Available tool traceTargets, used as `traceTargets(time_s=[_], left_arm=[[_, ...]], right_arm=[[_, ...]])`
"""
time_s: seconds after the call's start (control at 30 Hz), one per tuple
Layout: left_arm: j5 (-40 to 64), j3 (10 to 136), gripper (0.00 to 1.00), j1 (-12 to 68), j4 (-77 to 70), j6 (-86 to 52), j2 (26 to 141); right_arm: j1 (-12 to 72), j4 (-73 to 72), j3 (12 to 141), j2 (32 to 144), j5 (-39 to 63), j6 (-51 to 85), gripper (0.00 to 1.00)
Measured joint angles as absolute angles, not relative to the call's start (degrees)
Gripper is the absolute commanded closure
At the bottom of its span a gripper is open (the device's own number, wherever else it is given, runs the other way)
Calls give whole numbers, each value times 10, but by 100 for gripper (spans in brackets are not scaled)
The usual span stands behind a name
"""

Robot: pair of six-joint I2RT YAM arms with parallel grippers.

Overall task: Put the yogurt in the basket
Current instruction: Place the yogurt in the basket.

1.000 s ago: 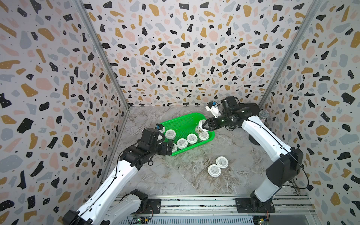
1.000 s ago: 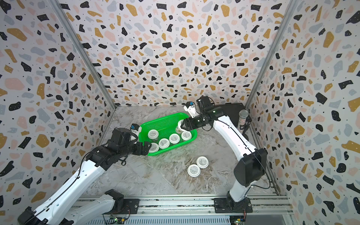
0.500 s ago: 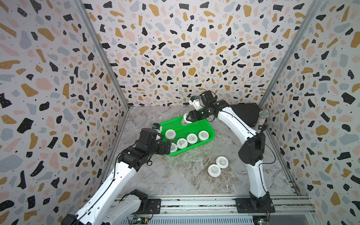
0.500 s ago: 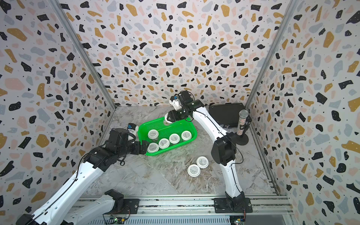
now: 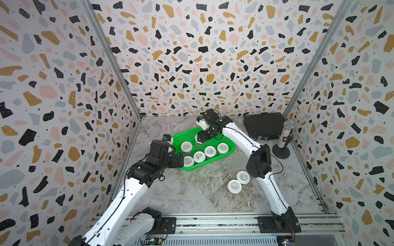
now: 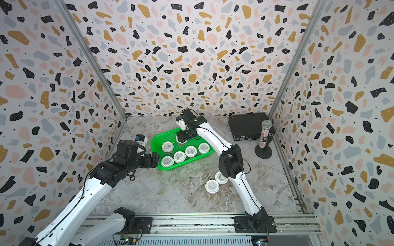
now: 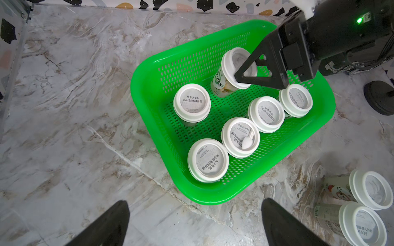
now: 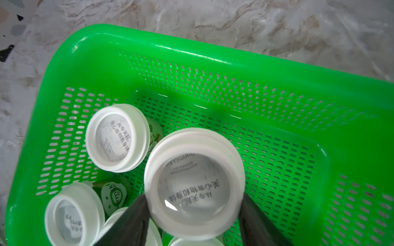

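Five yogurt cups (image 7: 191, 102) sit in basket (image 7: 136, 95); right pincer (image 8: 193, 201) grips tilted 6th cup (image 7: 231, 64); left pincer (image 7: 195, 203) wide open, empty.

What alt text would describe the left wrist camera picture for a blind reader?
The right end effector grips one white-lidded yogurt cup inside a green basket, beside five more cups standing upright. Two cups sit outside on the marble table.

Grey marbled tabletop (image 5: 191, 198). Green basket (image 5: 185, 134) toward back, left of middle. Two yogurt cups (image 5: 243, 177) (image 5: 234, 186) touching each other, nearer front, apart from basket. Black case (image 5: 264, 125) in back right corner; microphone stand (image 5: 281, 152) just beside it.
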State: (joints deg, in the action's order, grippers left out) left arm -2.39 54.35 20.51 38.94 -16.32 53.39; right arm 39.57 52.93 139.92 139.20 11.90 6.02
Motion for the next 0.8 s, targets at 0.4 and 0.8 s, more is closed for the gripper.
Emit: traceTargets(time_s=[0.4, 0.8], left_arm=[[-14, 543, 1, 196, 389, -163, 534], [-3, 543, 1, 188, 385, -165, 534]], right_arm=[[416, 519, 1431, 1431, 88, 46, 33], [425, 520, 1431, 1441, 69, 43, 32]])
